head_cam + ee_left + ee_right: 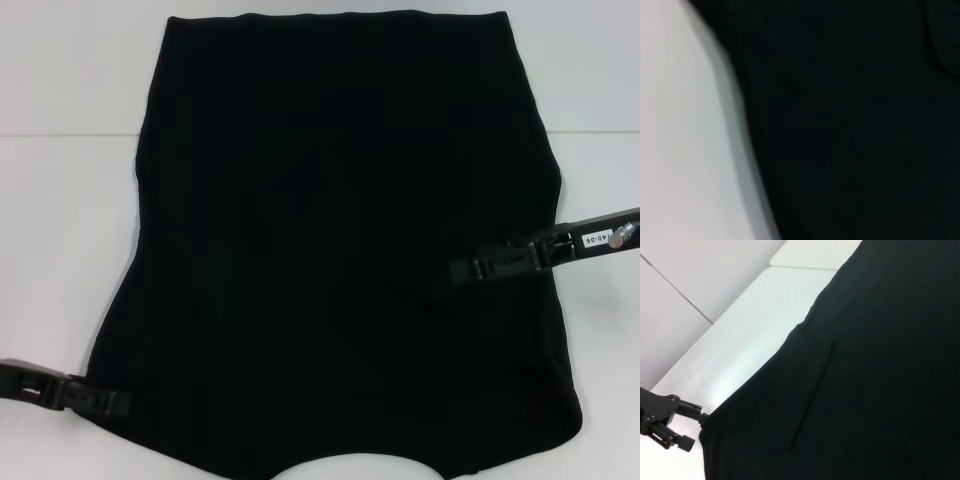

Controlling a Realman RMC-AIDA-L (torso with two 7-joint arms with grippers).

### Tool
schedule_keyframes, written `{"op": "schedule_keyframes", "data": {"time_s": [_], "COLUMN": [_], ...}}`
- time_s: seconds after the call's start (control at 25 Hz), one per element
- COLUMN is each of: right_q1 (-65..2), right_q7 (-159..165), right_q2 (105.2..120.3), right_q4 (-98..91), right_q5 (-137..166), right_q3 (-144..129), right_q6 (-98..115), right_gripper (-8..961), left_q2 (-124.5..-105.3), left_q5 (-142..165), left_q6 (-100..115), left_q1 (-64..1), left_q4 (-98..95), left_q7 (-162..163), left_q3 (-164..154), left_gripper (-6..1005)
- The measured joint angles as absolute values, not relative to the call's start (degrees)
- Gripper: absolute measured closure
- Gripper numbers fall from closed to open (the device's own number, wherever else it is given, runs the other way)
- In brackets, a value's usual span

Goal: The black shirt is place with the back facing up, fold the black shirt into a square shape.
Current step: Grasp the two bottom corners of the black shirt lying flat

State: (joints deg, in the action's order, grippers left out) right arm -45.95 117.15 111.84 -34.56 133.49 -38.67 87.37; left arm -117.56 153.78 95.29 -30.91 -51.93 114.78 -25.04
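The black shirt (340,230) lies flat on the white table (60,220), plain side up, with its sleeves folded in over the full-width body. It also fills most of the left wrist view (855,125) and the right wrist view (870,370). My left gripper (125,402) sits low at the shirt's near left edge. Seen from the right wrist, the left gripper (699,430) is open, one finger touching the fabric's edge. My right gripper (458,268) reaches in from the right, over the shirt's right half.
White table surface shows to the left (50,300) and right (600,150) of the shirt. A seam between table sections (70,133) runs across at the back.
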Motion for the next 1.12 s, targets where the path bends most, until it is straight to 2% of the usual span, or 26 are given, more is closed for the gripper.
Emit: {"op": "schedule_keyframes", "data": {"time_s": [0.76, 1.0, 1.12], "right_q1": [-46.16, -46.07, -45.98], "right_q7": [117.15, 117.13, 117.09], "right_q2": [111.89, 111.63, 111.43], "right_q4": [-34.72, -34.73, -34.73], "right_q5": [133.3, 131.81, 131.24], "right_q3": [-38.62, -38.57, -38.57], "right_q6": [85.94, 85.92, 85.93], "right_gripper": [54, 64, 69], "left_q2": [-118.04, -117.77, -117.72], "left_q5": [153.37, 153.62, 153.76], "left_q6": [95.73, 95.05, 94.64], "left_q1": [-32.96, -33.03, -33.06], "left_q4": [-51.24, -50.93, -50.82], "left_q7": [113.82, 114.06, 114.16], "left_q3": [-26.36, -27.05, -27.08], "left_gripper": [65, 119, 244]}}
